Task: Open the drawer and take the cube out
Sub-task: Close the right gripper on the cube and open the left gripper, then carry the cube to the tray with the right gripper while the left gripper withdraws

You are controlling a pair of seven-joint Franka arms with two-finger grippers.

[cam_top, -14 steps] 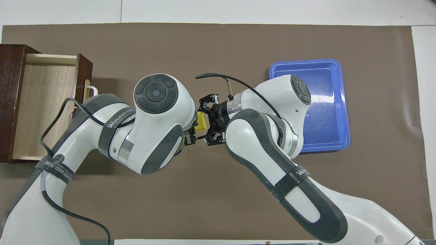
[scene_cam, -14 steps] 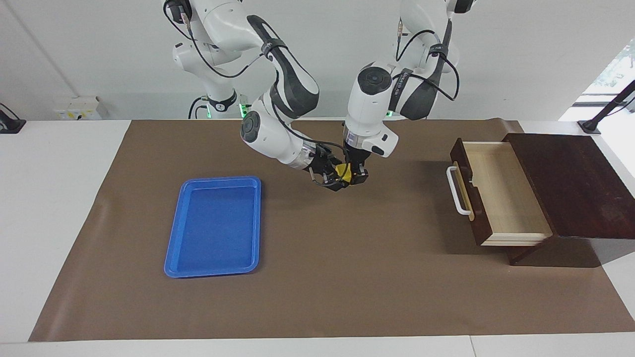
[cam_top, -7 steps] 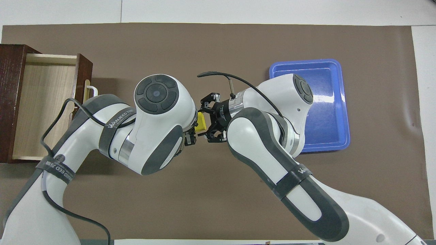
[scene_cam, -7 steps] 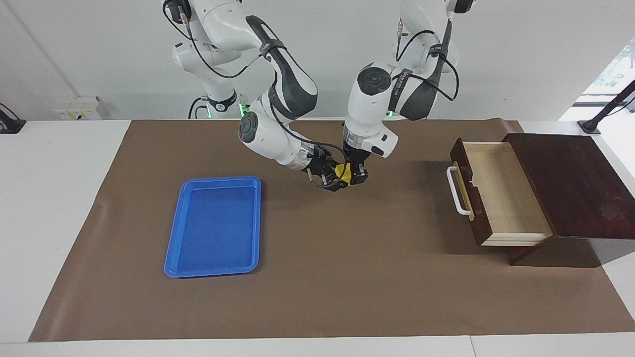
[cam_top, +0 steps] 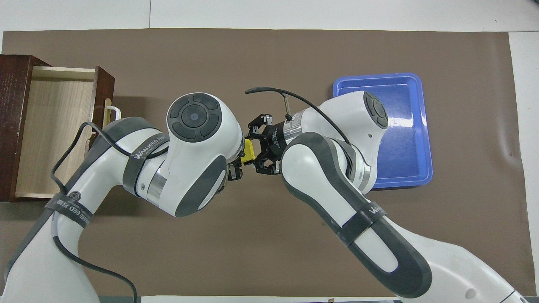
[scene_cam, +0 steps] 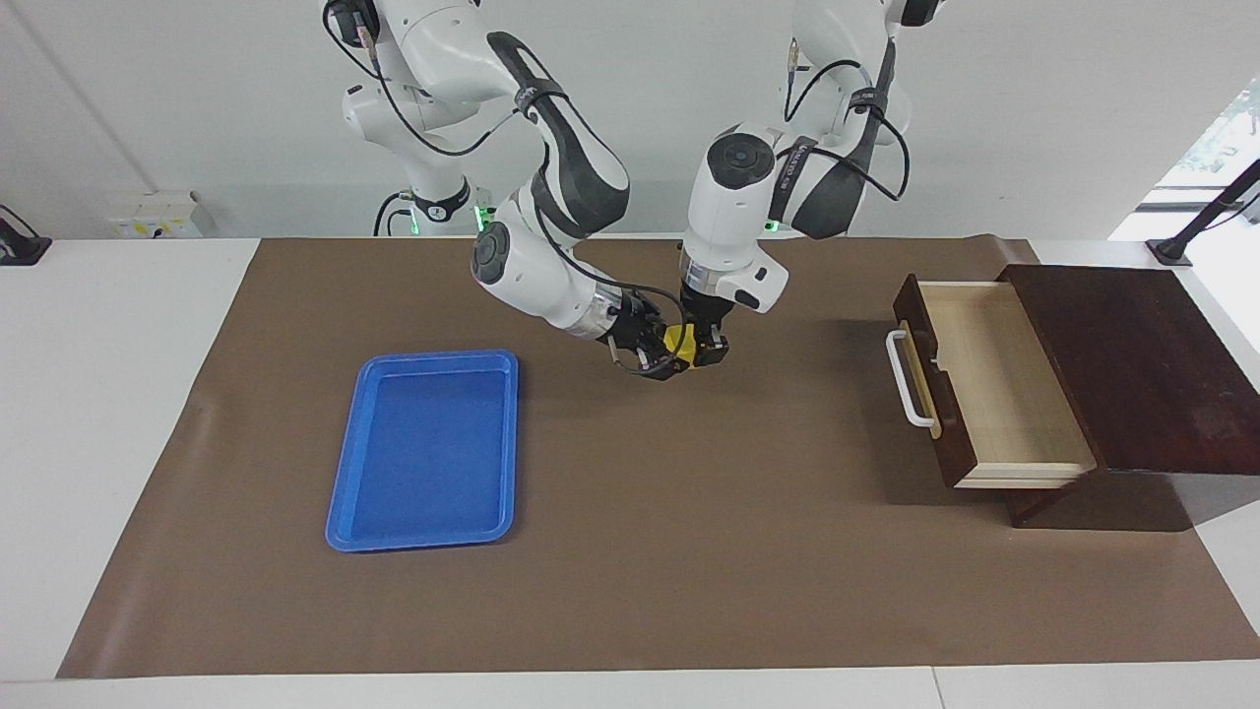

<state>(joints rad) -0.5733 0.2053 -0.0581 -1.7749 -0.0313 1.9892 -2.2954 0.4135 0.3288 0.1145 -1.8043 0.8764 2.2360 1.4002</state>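
The drawer (scene_cam: 994,379) stands pulled out of its dark wooden box at the left arm's end of the table. Its pale inside is bare, also in the overhead view (cam_top: 54,126). The yellow cube (scene_cam: 677,340) hangs in the air over the middle of the mat. My left gripper (scene_cam: 701,353) points down and is shut on the cube (cam_top: 249,151). My right gripper (scene_cam: 661,356) comes in sideways from the tray's end. It is closed on the cube too, with one finger on either side of the cube (cam_top: 256,148).
A flat blue tray (scene_cam: 428,448) lies on the brown mat (scene_cam: 689,551) toward the right arm's end of the table, partly covered by the right arm in the overhead view (cam_top: 404,126). The white handle (scene_cam: 908,379) sticks out of the drawer's front.
Both grippers and the cube have stayed about where they were. The right arm's wrist has shifted a little. The drawer and tray have not moved.
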